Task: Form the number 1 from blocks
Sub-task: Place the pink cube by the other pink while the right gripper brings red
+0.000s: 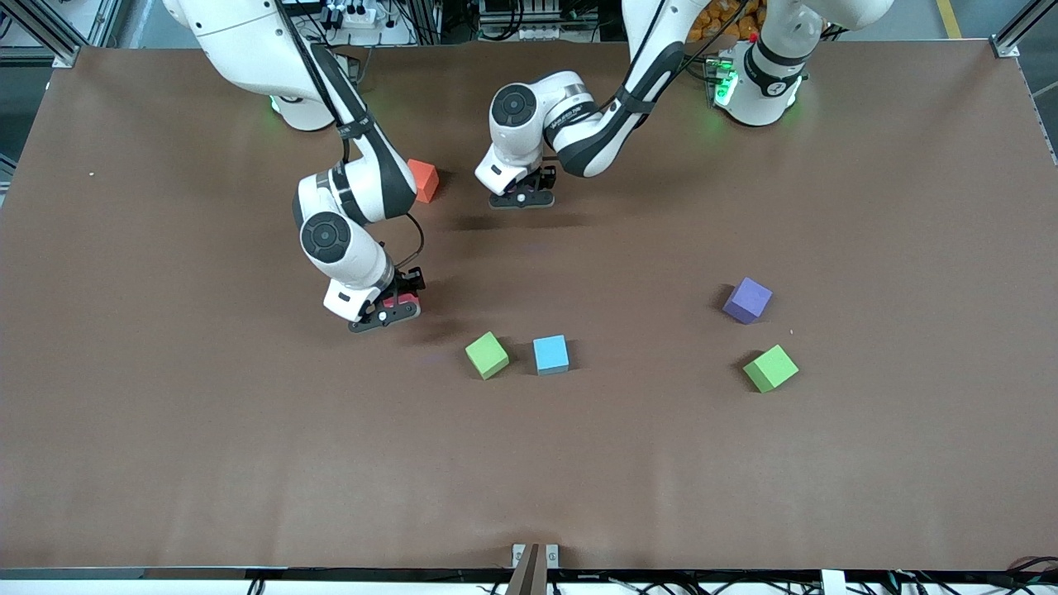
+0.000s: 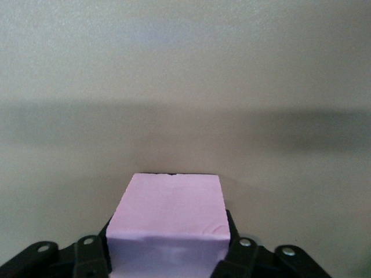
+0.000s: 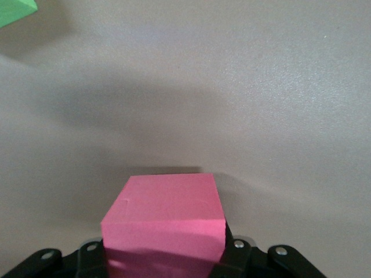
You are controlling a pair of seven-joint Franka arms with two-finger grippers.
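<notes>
My left gripper (image 1: pixel 522 197) is down at the table near the middle, toward the robots' bases. A pale pink block (image 2: pixel 168 200) sits in it (image 2: pixel 168 234) and seems to rest on the table. My right gripper (image 1: pixel 388 307) is low over the table, shut on a deep pink block (image 3: pixel 165 202), one finger on each side (image 3: pixel 165 240). An orange block (image 1: pixel 424 180) lies beside the right arm's forearm. A green block (image 1: pixel 487 354) and a light blue block (image 1: pixel 550 354) lie side by side nearer the front camera. A purple block (image 1: pixel 747 299) and another green block (image 1: pixel 770 368) lie toward the left arm's end.
The brown table (image 1: pixel 248 463) is bare and wide nearer the front camera. A corner of a green block (image 3: pixel 14 10) shows in the right wrist view. The two arms' elbows are up near the table's back edge.
</notes>
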